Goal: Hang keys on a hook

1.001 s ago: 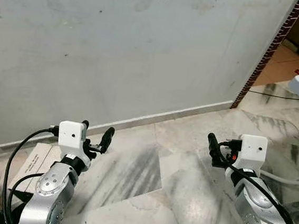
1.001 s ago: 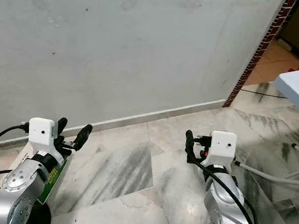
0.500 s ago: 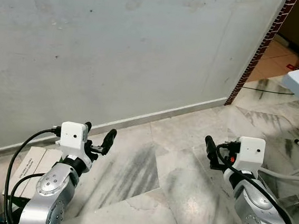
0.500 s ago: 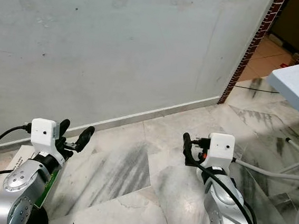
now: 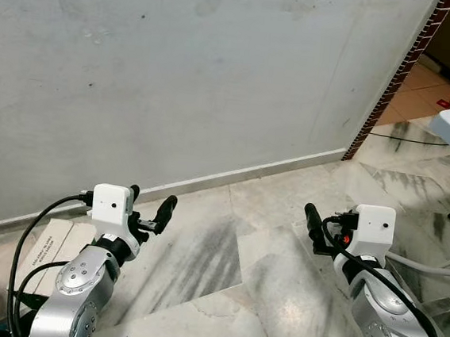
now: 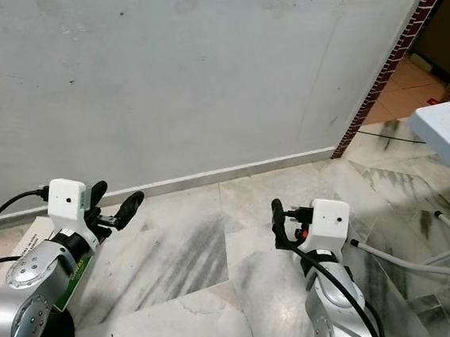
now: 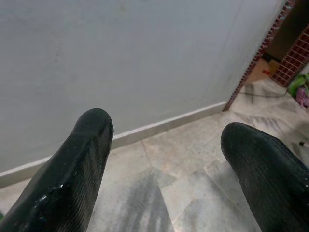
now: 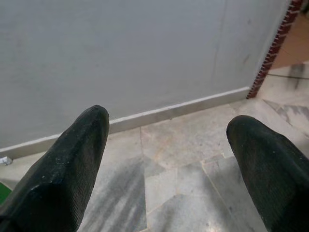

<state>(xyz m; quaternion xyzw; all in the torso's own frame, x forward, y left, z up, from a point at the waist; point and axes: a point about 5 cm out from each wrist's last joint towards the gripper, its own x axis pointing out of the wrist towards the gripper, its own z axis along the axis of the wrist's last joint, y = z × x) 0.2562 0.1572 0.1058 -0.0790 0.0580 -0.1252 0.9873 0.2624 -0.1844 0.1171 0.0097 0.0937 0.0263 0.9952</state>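
Grey wall (image 5: 178,76) ahead | left gripper (image 5: 151,207), right gripper (image 8: 164,159) spread, empty | risk: walking into wall, keys and hook unlocated

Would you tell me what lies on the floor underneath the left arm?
Under the left arm a flat white printed box lies on the marble floor by the wall; the right eye view shows its green edge. The arm covers its near end.
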